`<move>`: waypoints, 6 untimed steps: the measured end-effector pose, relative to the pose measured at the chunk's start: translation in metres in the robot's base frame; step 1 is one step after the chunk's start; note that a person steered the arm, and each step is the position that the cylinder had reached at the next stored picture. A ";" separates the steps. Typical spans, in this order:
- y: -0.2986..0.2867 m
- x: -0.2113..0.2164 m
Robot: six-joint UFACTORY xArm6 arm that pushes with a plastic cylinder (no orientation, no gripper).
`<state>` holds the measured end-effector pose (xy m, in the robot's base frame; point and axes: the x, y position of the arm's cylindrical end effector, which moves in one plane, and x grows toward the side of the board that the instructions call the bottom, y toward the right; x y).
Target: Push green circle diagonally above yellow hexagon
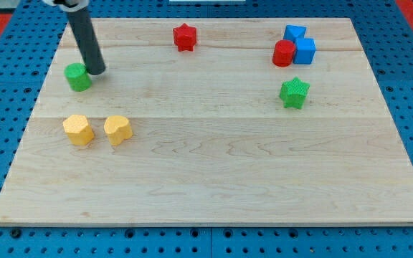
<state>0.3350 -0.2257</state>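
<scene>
My tip point(97, 72) sits in the upper left of the frame, on the wooden board point(214, 172), at the right edge of the green circle point(77, 77); it looks to be touching that block or just beside it, and I cannot tell which. The tool is a plain dark rod with no jaws, so it grips nothing and only presses sideways; it leans up and to the left out of the top edge of the frame. The green circle stands upright near the board's left edge, above the two yellow blocks and clearly apart from them. Of those two, the left one, the yellow hexagon point(78, 130), lies almost straight below the green circle, while the other yellow block point(118, 130) is just to its right, with a narrow gap between them; its exact shape is hard to make out. At the top centre of the frame, near the board's far edge, is a red star point(185, 37). In the upper right, a red cylinder point(284, 54) touches a blue cube point(305, 50), and another blue block point(295, 33) sits right behind them. Below that cluster and apart from it is a green star point(293, 92). The board rests on a blue pegboard surface point(6, 143).
</scene>
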 end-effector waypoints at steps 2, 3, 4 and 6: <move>-0.054 -0.001; -0.068 0.010; -0.079 0.023; -0.037 0.050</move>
<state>0.3851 -0.2631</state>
